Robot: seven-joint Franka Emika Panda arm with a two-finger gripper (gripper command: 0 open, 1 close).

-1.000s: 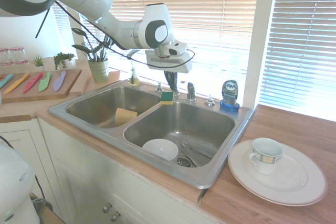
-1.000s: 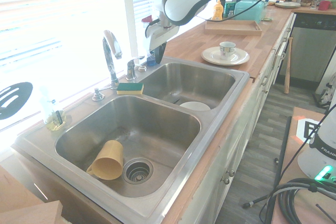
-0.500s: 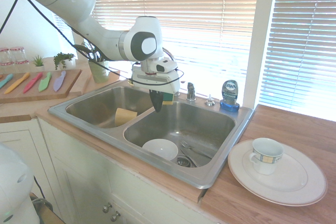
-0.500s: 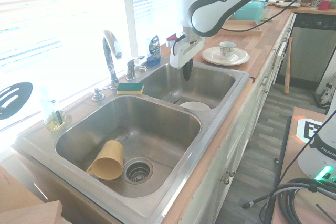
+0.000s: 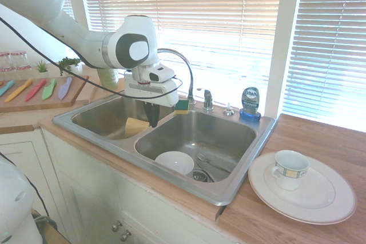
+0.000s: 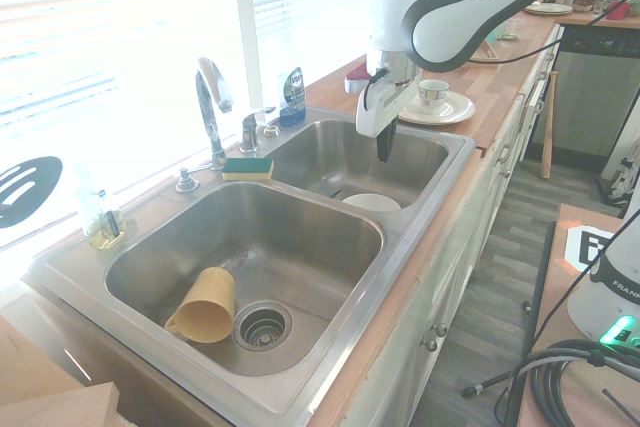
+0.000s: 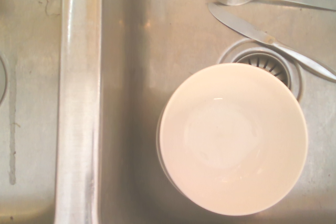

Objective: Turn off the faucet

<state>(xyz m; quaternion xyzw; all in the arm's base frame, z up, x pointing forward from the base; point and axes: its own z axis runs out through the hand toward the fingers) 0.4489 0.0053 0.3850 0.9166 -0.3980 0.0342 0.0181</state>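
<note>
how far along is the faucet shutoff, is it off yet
Looks done: no water shows at the faucet spout, and its lever handle stands untouched at the sink's back edge. In hand: nothing; the gripper is shut and empty, hanging over the basin holding the white bowl, well clear of the handle. Left: seemingly nothing.

Gripper [image 6: 385, 150] closed, empty, pointing down over right basin, above white bowl [image 6: 371, 203]. Faucet [image 6: 211, 107] well apart at sink's back edge.
</note>
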